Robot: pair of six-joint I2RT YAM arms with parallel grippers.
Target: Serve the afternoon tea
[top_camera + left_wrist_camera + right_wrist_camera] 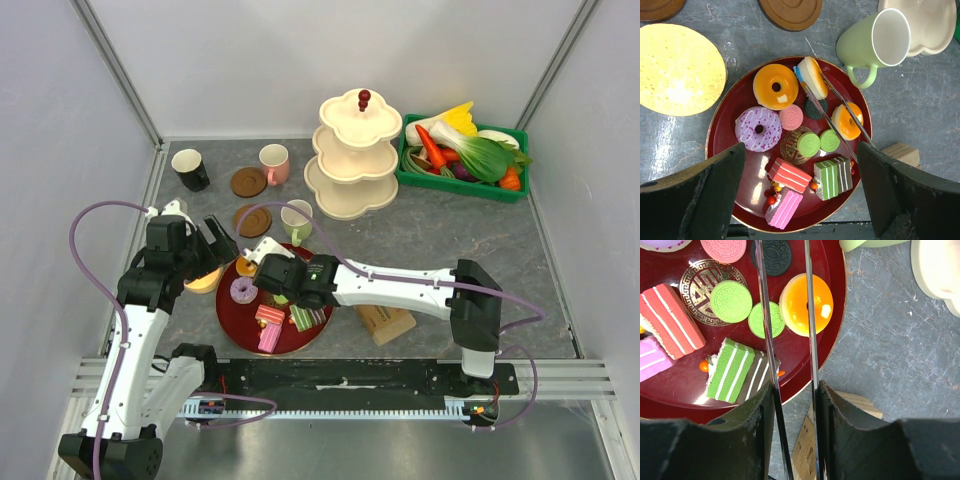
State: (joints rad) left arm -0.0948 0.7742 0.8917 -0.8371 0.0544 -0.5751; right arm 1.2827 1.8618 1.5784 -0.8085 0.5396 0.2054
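Right hand [792,392] pinches metal tongs [809,315] around an orange-topped cake slice; left hand [800,150] spread; tan block [860,405] label unreadable.

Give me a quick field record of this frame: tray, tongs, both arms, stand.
tray: red tray, loaded with donuts, macarons and cake slices
tongs: metal tongs, tips either side of an orange-topped cake slice near the tray's far rim
right fingers: shut on the tongs
left fingers: open, holding nothing, above the tray
mug: pale-green mug just off the tray's rim
stand: tiered stand, no pastry visible on it
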